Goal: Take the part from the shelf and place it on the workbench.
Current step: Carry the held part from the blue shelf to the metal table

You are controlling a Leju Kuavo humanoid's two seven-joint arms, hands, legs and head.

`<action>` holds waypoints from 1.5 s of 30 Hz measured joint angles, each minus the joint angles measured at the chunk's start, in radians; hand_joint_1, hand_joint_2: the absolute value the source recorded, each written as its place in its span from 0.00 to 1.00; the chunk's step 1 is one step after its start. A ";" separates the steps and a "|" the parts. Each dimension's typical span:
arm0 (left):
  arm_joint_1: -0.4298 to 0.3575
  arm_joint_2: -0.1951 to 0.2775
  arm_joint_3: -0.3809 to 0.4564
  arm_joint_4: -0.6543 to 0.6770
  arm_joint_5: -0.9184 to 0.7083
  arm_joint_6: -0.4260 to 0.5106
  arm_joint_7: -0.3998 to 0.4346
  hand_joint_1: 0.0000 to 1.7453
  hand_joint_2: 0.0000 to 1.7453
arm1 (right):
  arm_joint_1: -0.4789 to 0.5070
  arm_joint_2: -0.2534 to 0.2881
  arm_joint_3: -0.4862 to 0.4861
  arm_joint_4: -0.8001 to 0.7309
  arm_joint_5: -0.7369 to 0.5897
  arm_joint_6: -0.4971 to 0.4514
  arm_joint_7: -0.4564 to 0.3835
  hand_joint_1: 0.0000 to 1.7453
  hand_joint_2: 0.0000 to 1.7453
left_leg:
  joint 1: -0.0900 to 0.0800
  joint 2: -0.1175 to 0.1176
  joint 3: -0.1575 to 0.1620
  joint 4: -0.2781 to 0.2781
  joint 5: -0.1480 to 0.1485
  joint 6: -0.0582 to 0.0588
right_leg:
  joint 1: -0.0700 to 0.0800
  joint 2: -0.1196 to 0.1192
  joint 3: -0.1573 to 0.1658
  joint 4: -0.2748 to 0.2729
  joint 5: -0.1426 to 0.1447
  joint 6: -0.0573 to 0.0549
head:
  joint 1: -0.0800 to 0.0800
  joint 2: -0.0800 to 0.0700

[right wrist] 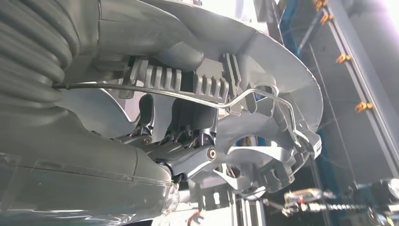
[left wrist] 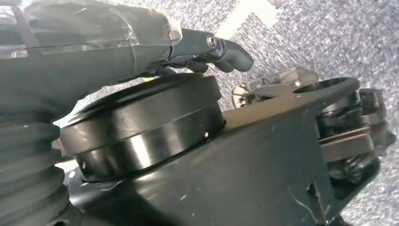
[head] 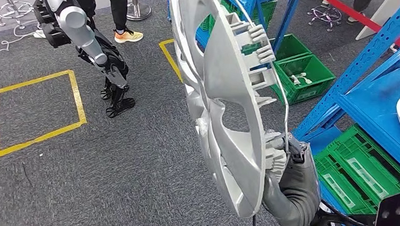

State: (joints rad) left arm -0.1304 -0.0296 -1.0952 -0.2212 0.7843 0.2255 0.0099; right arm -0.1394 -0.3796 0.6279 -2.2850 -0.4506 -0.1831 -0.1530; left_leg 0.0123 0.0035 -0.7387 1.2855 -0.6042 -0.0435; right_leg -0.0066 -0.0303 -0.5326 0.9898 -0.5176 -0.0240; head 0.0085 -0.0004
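Grey carpet [head: 130, 166] with yellow tape squares [head: 35, 113] lies under the right robot hand [head: 282, 156] gripping the silver part [head: 226, 93].

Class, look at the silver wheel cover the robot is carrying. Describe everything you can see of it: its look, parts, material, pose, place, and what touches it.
The wheel cover is a large round silver-grey disc, apparently plastic, with spoke-shaped cut-outs. Its back side shows ribbed clips around the rim and a thin metal wire ring running through them. It stands on edge, tilted, off the ground above the grey carpet, beside the blue shelf. The right hand grips its lower rim, its fingers curled around the edge. Nothing else touches it.
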 joint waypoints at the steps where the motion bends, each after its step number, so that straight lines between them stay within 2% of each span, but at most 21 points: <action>1: 0.000 0.000 0.000 0.000 0.000 0.000 0.000 0.00 1.00 | 0.000 0.000 0.000 0.001 0.000 0.000 0.000 1.00 1.00 | 0.003 0.004 0.016 -0.025 0.022 -0.004 | -0.001 -0.010 0.001 0.001 -0.002 0.002 | -0.005 0.000; 4: 0.000 0.001 0.000 0.000 0.000 0.001 0.002 0.00 1.00 | 0.000 0.000 0.000 0.002 0.000 0.000 0.000 1.00 1.00 | 0.001 0.062 0.115 -0.200 0.095 -0.005 | -0.001 -0.034 0.002 0.011 -0.012 0.019 | -0.016 0.000; 6: 0.000 0.002 0.000 0.000 0.000 0.001 0.002 0.00 1.00 | 0.000 0.000 0.000 0.002 0.000 0.000 0.000 1.00 1.00 | -0.007 0.085 0.134 -0.244 0.098 0.011 | 0.002 -0.048 0.002 0.017 -0.017 0.030 | -0.017 0.000; 8: 0.001 0.002 0.000 0.000 0.000 0.001 0.002 0.00 1.00 | 0.000 0.000 0.000 0.002 0.000 0.000 0.000 1.00 1.00 | -0.009 0.063 0.131 -0.247 0.102 0.029 | 0.001 -0.064 0.004 0.017 -0.021 0.039 | -0.012 0.000; 10: 0.001 0.003 0.000 0.000 0.000 0.001 0.003 0.00 1.00 | 0.000 0.000 0.000 0.002 0.000 0.000 0.000 1.00 1.00 | -0.008 0.039 0.130 -0.250 0.107 0.042 | -0.004 -0.042 -0.005 0.046 -0.050 0.047 | -0.007 0.000; 12: -0.001 0.002 0.000 0.000 0.000 0.001 0.002 0.00 1.00 | 0.002 0.000 0.000 0.002 0.000 0.000 0.000 1.00 1.00 | -0.008 0.015 0.130 -0.251 0.110 0.052 | -0.006 0.003 -0.048 0.152 -0.112 0.049 | 0.003 0.000; 14: -0.001 0.002 0.000 0.000 0.000 0.001 0.002 0.00 1.00 | 0.003 0.000 0.000 0.004 0.000 0.000 0.000 1.00 1.00 | -0.013 -0.010 0.130 -0.251 0.111 0.059 | -0.005 0.023 -0.105 0.276 -0.159 0.046 | 0.014 0.000; 16: 0.001 0.002 0.000 0.000 0.000 0.000 0.003 0.00 1.00 | 0.003 0.000 0.000 0.006 0.000 0.000 0.000 1.00 1.00 | -0.018 -0.037 0.132 -0.251 0.113 0.062 | -0.003 0.028 -0.115 0.288 -0.135 0.037 | 0.022 0.000; 19: 0.002 0.000 0.000 0.000 0.000 0.000 0.003 0.00 1.00 | 0.002 0.000 0.000 0.007 0.000 0.000 0.000 1.00 1.00 | -0.022 -0.074 0.133 -0.250 0.115 0.062 | 0.001 0.066 -0.044 0.114 -0.031 0.015 | 0.030 0.000; 21: 0.001 -0.002 0.000 0.000 0.000 0.000 0.003 0.00 1.00 | 0.001 0.000 0.000 0.006 0.000 0.001 0.000 1.00 1.00 | -0.020 -0.092 0.124 -0.248 0.120 0.053 | 0.003 0.093 -0.016 0.043 -0.011 0.007 | 0.032 0.000; 23: 0.002 -0.003 0.000 0.000 0.000 0.000 0.003 0.00 1.00 | 0.000 0.000 -0.001 0.006 0.000 0.001 0.000 1.00 1.00 | -0.015 -0.106 0.116 -0.250 0.127 0.041 | 0.005 0.084 -0.011 0.025 -0.010 0.004 | 0.034 0.000; 25: 0.004 -0.002 0.000 0.000 0.000 0.000 0.003 0.00 1.00 | 0.000 0.000 0.000 0.006 0.000 0.001 0.000 1.00 1.00 | -0.017 -0.066 0.105 -0.234 0.113 0.031 | 0.003 0.064 -0.004 0.009 0.000 0.000 | 0.031 0.000; 27: 0.002 -0.001 0.000 0.000 0.000 0.000 0.003 0.00 1.00 | 0.000 0.000 0.000 0.005 0.000 0.001 0.000 1.00 1.00 | -0.016 -0.009 0.067 -0.153 0.060 0.020 | 0.002 0.041 0.001 -0.003 0.006 -0.004 | 0.020 0.000; 30: 0.001 0.000 0.000 0.000 0.001 0.000 0.002 0.00 1.00 | 0.001 0.000 0.000 0.006 0.000 0.001 0.000 1.00 1.00 | -0.003 0.000 0.001 -0.008 0.003 0.002 | 0.001 0.005 0.001 -0.003 0.005 -0.005 | 0.002 0.000; 32: 0.001 0.000 0.000 0.000 0.001 0.000 0.003 0.00 1.00 | 0.001 0.000 0.000 0.007 0.000 0.001 0.000 1.00 1.00 | 0.005 0.009 0.032 -0.054 0.044 -0.006 | -0.001 -0.016 0.002 0.000 0.001 0.001 | -0.008 0.000; 34: 0.001 0.000 0.000 0.000 0.000 0.000 0.006 0.00 1.00 | 0.001 0.000 0.000 0.007 -0.001 0.002 0.000 1.00 1.00 | 0.005 0.053 0.101 -0.178 0.094 -0.010 | 0.000 -0.031 0.002 0.009 -0.007 0.012 | -0.016 0.000; 36: 0.002 0.001 0.000 0.000 0.000 0.000 0.007 0.00 1.00 | 0.001 0.000 0.000 0.007 -0.001 0.002 0.000 1.00 1.00 | -0.002 0.084 0.133 -0.241 0.107 0.004 | 0.003 -0.043 0.001 0.019 -0.013 0.024 | -0.018 0.000; 38: 0.003 0.002 0.000 0.000 0.000 0.000 0.007 0.00 1.00 | 0.002 0.000 0.000 0.007 -0.001 0.003 0.000 1.00 1.00 | -0.007 0.070 0.129 -0.244 0.106 0.023 | 0.003 -0.057 0.002 0.020 -0.015 0.032 | -0.013 0.000; 40: 0.003 0.002 0.000 0.000 0.000 0.000 0.007 0.00 1.00 | 0.002 0.000 0.000 0.007 -0.001 0.004 0.000 1.00 1.00 | -0.006 0.048 0.128 -0.247 0.110 0.037 | -0.002 -0.048 -0.001 0.034 -0.033 0.040 | -0.010 0.000; 43: 0.000 0.002 0.000 0.000 0.000 0.000 0.007 0.00 1.00 | 0.005 0.000 0.000 0.007 -0.001 0.005 0.000 1.00 1.00 | -0.007 0.013 0.128 -0.249 0.115 0.052 | -0.006 0.010 -0.063 0.184 -0.121 0.044 | 0.004 0.000; 45: 0.000 0.001 0.000 0.000 0.000 0.000 0.007 0.00 1.00 | 0.008 0.000 0.000 0.007 -0.001 0.005 0.000 1.00 1.00 | -0.012 -0.014 0.128 -0.249 0.117 0.057 | -0.004 0.024 -0.116 0.296 -0.157 0.039 | 0.015 0.000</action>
State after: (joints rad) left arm -0.1303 -0.0281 -1.0952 -0.2209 0.7847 0.2251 0.0168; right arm -0.1310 -0.3799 0.6275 -2.2781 -0.4520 -0.1781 -0.1534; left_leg 0.0005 -0.0107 -0.6109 1.0365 -0.4868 0.0135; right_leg -0.0101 -0.0066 -0.6484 1.2862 -0.6750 0.0152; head 0.0234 -0.0004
